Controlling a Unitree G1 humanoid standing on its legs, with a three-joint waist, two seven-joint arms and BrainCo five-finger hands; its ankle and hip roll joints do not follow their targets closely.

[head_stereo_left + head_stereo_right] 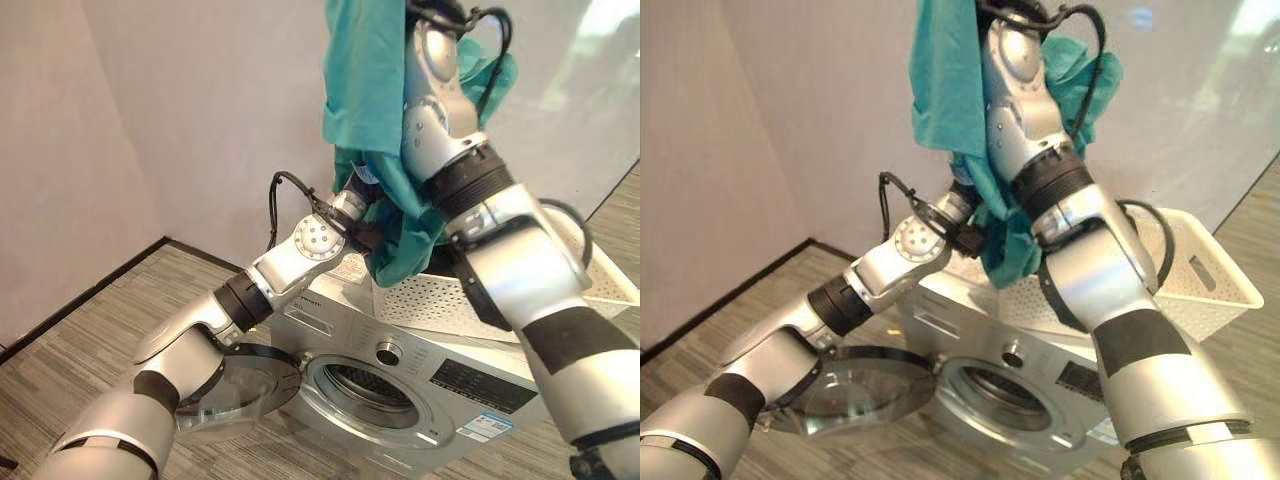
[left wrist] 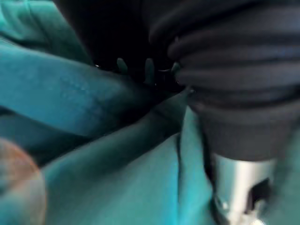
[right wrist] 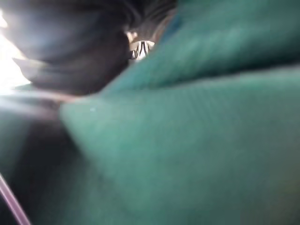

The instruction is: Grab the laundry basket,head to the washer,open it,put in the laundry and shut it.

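— Where is the laundry?

— A teal cloth garment point(image 1: 365, 80) hangs high above the silver front-loading washer point(image 1: 420, 385), draped over my raised right arm. Its lower folds bunch around my left hand point(image 2: 225, 93), just above the white perforated plastic laundry basket point(image 1: 1200, 275) sitting on the washer's top.

— And your fingers?

— Buried in cloth on both hands; I cannot tell their state.

— The washer?

— Its round glass door point(image 1: 235, 390) stands swung open, the drum showing.

Washer point(image 1: 420, 390) door point(image 1: 235, 385) swung open, drum mouth point(image 1: 365, 385) unobstructed.
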